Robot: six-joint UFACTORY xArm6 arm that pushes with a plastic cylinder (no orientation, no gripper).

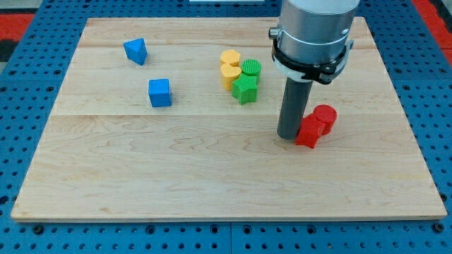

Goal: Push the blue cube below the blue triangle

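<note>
The blue cube (159,92) sits on the wooden board at the view's left of centre. The blue triangle (135,51) lies above it and slightly to its left, apart from it. My tip (289,135) rests on the board at the view's right, touching or just beside the left side of a red star-shaped block (308,132). The tip is far to the right of both blue blocks.
A red cylinder (325,117) touches the red block's upper right. A cluster near the board's top centre holds two yellow blocks (230,67), a green cylinder (251,68) and a green star-shaped block (245,89). The wooden board (141,169) lies on a blue perforated table.
</note>
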